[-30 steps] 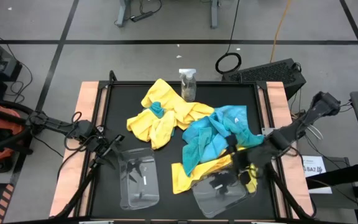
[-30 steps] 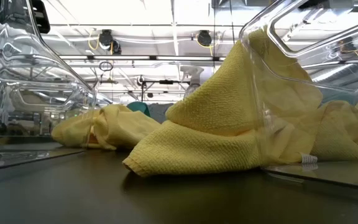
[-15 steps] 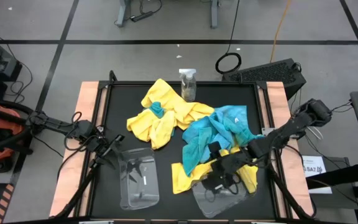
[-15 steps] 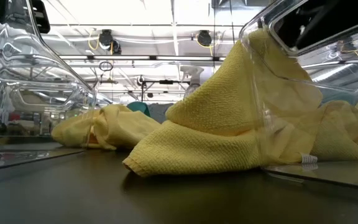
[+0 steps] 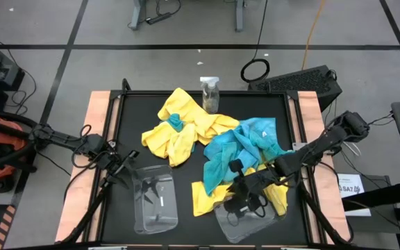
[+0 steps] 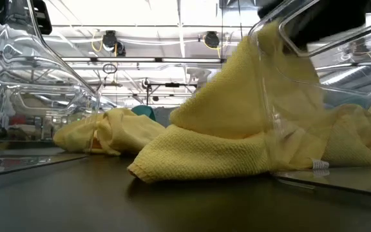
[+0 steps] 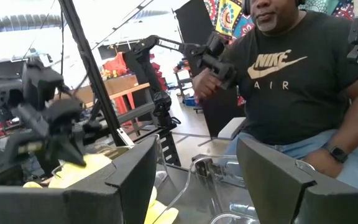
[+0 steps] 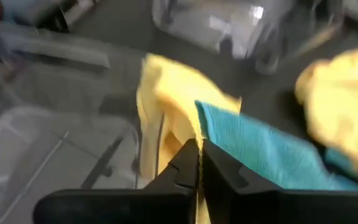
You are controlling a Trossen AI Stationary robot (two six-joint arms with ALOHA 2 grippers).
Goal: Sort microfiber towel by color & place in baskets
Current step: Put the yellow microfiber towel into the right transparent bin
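Towels [image 5: 238, 149], yellow and blue, lie heaped mid-counter [image 5: 130, 125], one yellow towel [image 5: 203, 198] draped by the right basket [image 5: 245, 222] where the right gripper [image 5: 238, 189] has its fingers clamped on it; left gripper [image 5: 110, 170], fingers apart, waits beside the left basket [image 5: 155, 201].

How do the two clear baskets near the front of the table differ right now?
The left basket sits square to the table edge, clear of the towels; the right basket lies askew, its rim against a yellow towel. The right tool is at the right basket; the left one has none over it. Both are clear and hold no towels.
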